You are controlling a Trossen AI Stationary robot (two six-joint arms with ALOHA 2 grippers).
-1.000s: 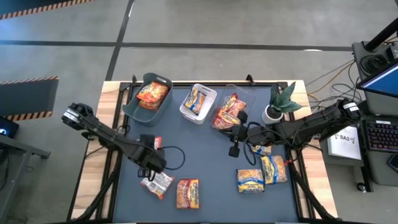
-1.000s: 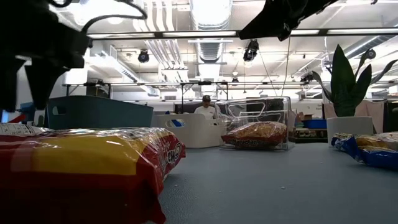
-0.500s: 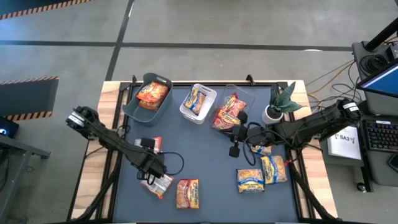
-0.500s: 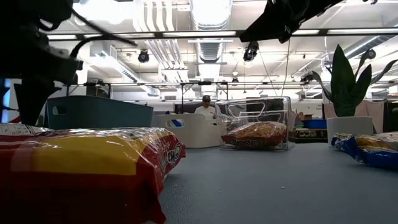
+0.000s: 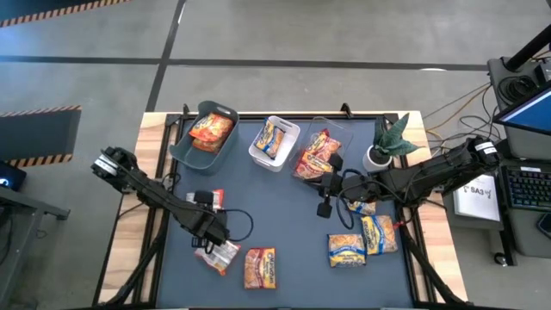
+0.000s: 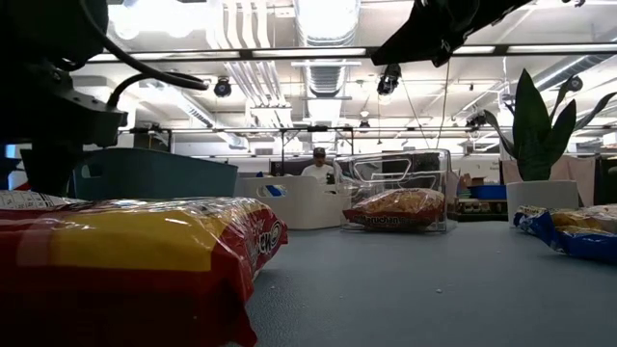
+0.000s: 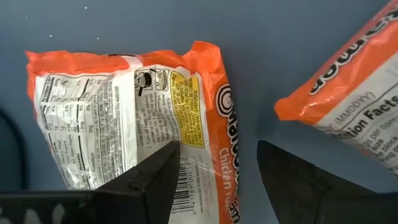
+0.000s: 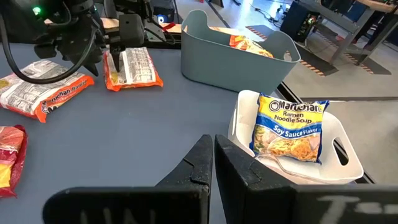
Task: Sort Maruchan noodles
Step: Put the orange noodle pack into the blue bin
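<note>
Jaws of my left gripper [image 7: 217,180] gape wide, now lower over the orange packet [image 7: 134,127] on the table [image 5: 284,215]; my right gripper [image 8: 213,168] stays pinched shut mid-table.

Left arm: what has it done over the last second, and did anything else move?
The left gripper has come down and now sits low over the orange packet lying label-down, its open fingers astride that packet's edge; nothing is gripped yet. The right gripper stayed shut in front of the clear bin. No packets or bins shifted.
</note>
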